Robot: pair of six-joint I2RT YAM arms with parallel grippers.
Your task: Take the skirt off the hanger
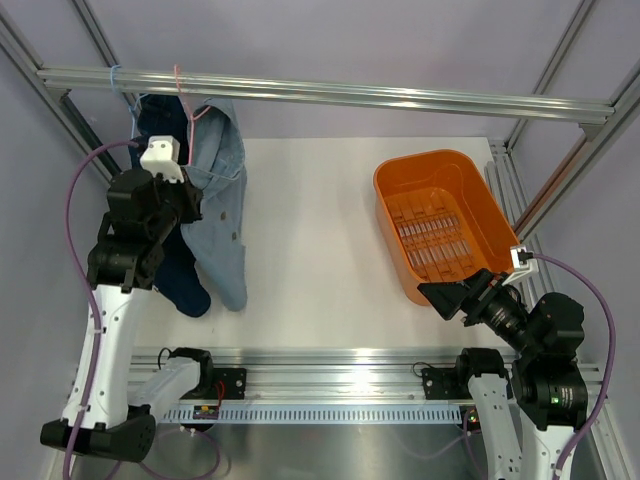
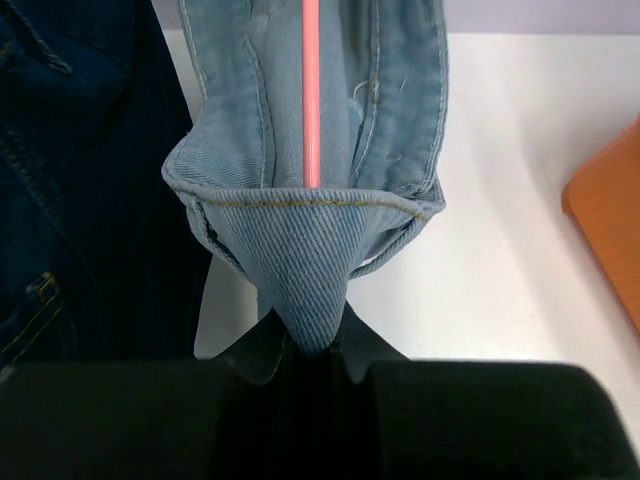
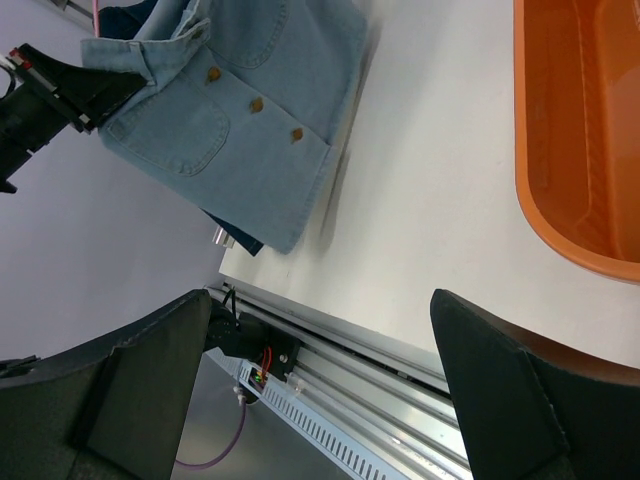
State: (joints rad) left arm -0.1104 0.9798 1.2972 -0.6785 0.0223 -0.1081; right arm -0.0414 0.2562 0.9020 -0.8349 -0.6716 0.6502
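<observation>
Left wrist view: your left end effector (image 2: pixel 305 355) pinches a fold of the skirt (image 2: pixel 310 265). The pink hanger (image 2: pixel 311 100) runs straight ahead inside it, so you'd likely pull backward. Your right end effector (image 3: pixel 325 385) gapes wide, well apart.

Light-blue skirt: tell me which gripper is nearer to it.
Left. The left gripper is shut on the light-blue skirt; the right gripper hangs open by the orange bin, well apart.

Soft twill denim skirt (image 2: pixel 310 270), smooth pink plastic hanger (image 2: pixel 311 90), glossy orange plastic tub (image 3: pixel 570 120).
</observation>
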